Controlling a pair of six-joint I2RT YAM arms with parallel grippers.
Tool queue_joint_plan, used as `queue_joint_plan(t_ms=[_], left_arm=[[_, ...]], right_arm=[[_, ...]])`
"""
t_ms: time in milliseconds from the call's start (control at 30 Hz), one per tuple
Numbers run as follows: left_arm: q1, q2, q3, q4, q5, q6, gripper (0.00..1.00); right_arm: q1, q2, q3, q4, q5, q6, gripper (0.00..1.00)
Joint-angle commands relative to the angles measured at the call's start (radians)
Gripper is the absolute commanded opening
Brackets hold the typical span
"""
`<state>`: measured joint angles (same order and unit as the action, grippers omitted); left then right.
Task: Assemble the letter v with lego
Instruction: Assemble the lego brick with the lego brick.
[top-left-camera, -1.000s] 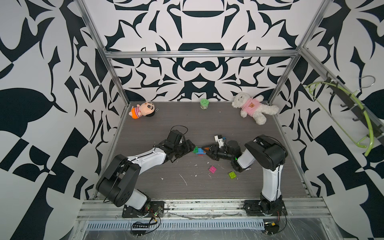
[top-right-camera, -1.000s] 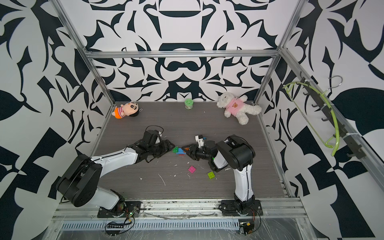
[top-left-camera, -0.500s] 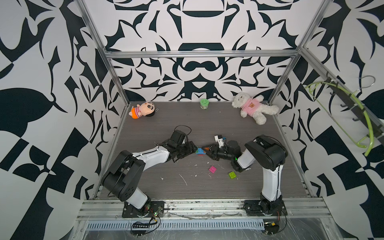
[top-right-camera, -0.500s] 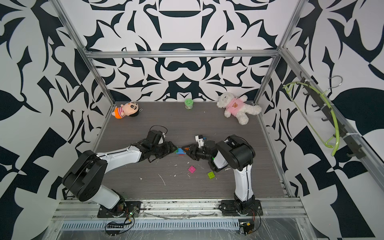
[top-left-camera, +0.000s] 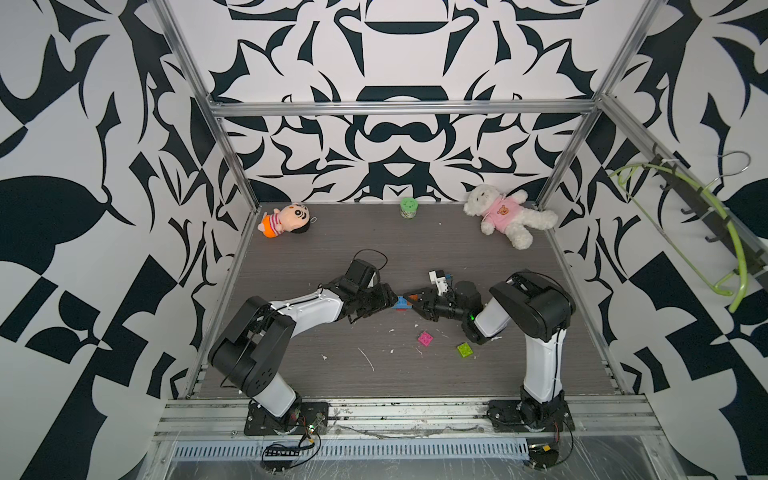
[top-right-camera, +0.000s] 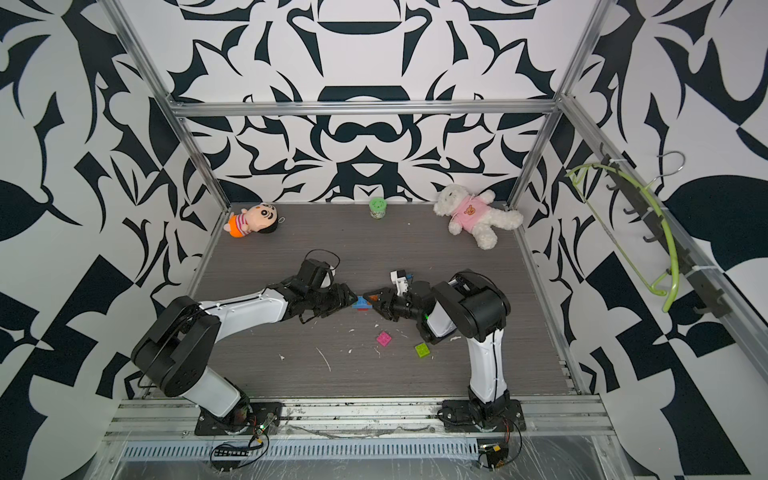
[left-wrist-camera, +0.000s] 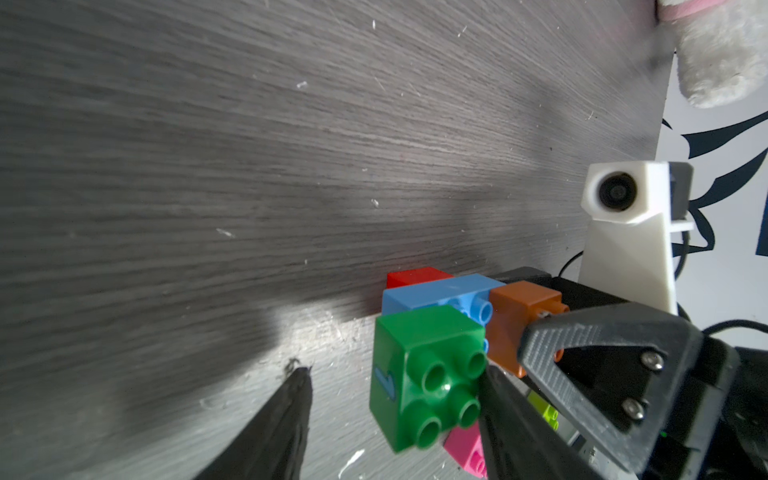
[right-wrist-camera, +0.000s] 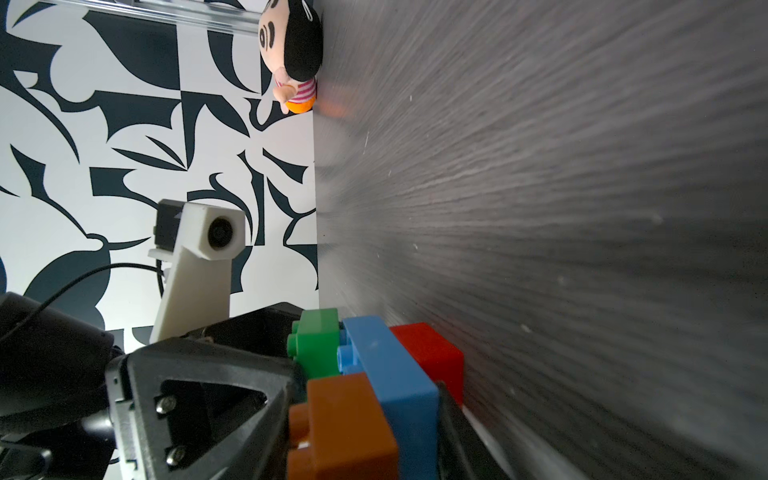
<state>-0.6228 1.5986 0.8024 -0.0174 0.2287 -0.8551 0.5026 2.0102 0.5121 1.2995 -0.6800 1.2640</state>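
At mid-frame in both top views, the right pincer (top-left-camera: 412, 300) clamps the joined blue, red and orange-brown studded plastic bricks (right-wrist-camera: 390, 374); the half-open left pincer (left-wrist-camera: 397, 374) brackets the dark green studded brick (left-wrist-camera: 428, 374), best pressed on squarely.

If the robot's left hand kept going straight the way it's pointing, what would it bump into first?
Most likely the green brick: it sits right between the fingers of the left hand, stuck on the blue brick that the right hand holds.
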Motion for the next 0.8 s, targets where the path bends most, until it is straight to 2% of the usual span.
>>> queue_joint_plan(t_ms=[0, 300, 400, 500, 533, 767], left_arm=[[-0.01, 0.021, 0.003, -0.014, 0.0, 0.003, 0.67], [-0.013, 0.019, 0.01, -0.013, 0.007, 0.001, 0.68], [-0.012, 0.002, 0.025, -0.021, 0.008, 0.006, 0.81], [-0.013, -0.008, 0.028, -0.004, 0.03, 0.007, 0.84], [-0.012, -0.015, 0.022, 0.011, 0.041, 0.007, 0.9], [0.01, -0.143, -0.08, 0.106, 0.025, -0.032, 0.86]], right_arm=[[-0.002, 0.013, -0.015, -0.046, 0.027, -0.002, 0.25], [-0.002, 0.014, -0.023, -0.039, 0.031, 0.0, 0.25], [-0.002, 0.019, -0.024, -0.034, 0.031, 0.003, 0.25], [-0.001, 0.025, -0.021, -0.027, 0.031, 0.006, 0.25], [-0.001, 0.028, -0.021, -0.021, 0.031, 0.008, 0.25], [-0.001, 0.033, -0.024, -0.013, 0.03, 0.011, 0.25]])
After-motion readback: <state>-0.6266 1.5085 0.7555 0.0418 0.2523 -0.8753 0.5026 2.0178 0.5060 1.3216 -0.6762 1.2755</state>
